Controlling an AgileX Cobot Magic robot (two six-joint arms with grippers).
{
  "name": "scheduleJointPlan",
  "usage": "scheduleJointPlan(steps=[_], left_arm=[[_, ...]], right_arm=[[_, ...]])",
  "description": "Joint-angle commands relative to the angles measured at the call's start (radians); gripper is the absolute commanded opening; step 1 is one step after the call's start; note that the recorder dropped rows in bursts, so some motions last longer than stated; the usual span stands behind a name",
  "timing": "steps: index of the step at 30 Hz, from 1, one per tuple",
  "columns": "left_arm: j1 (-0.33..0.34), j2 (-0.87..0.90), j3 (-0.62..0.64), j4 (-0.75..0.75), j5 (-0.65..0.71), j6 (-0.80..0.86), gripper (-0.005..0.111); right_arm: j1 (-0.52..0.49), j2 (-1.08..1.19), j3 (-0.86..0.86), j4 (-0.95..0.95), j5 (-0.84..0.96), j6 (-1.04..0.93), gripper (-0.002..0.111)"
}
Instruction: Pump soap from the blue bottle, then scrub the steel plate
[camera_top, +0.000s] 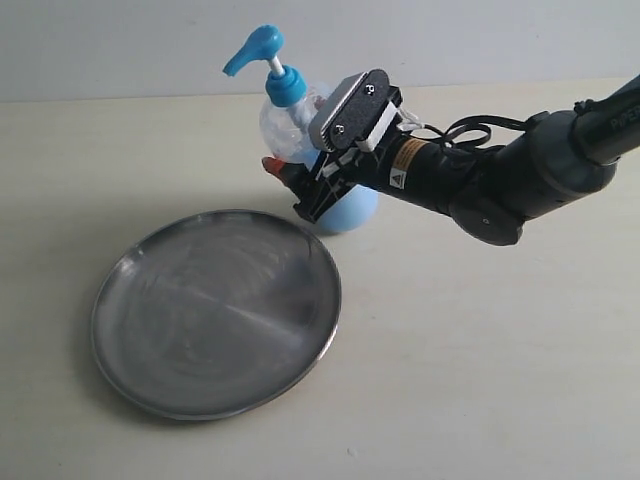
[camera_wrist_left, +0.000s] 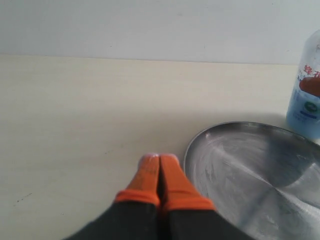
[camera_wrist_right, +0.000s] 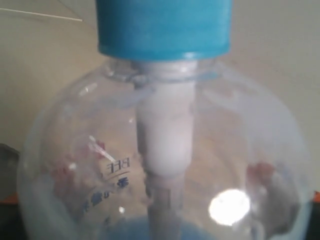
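Observation:
The blue bottle (camera_top: 283, 125) is tilted to the left behind the steel plate (camera_top: 215, 310), its blue pump head (camera_top: 262, 48) raised. My right gripper (camera_top: 290, 152) reaches in from the right and is shut on the bottle's round clear body. One orange fingertip (camera_top: 270, 164) shows on the near side. In the right wrist view the bottle (camera_wrist_right: 90, 165) fills the frame between the fingers, with the light blue liquid (camera_wrist_right: 125, 232) low inside. My left gripper (camera_wrist_left: 159, 159) is shut on nothing, well above the table just beside the plate's rim (camera_wrist_left: 192, 145). No soap shows on the plate.
The pale table (camera_top: 480, 360) runs to a light wall (camera_top: 450, 40) behind the bottle. The left arm does not show in the exterior view. In the left wrist view the bottle (camera_wrist_left: 306, 95) is past the plate's far rim.

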Motion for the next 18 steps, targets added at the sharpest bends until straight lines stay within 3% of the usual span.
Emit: scheduleJointPlan(steps=[1,18], left_arm=[[0.001,-0.006,0.003,0.001,-0.007,-0.003,0.0],[0.001,-0.006,0.003,0.001,-0.007,-0.003,0.0]], right_arm=[[0.001,-0.016,-0.016,-0.017,-0.08,0.003,0.0],[0.001,-0.016,-0.016,-0.063,-0.068,0.04,0.0]])
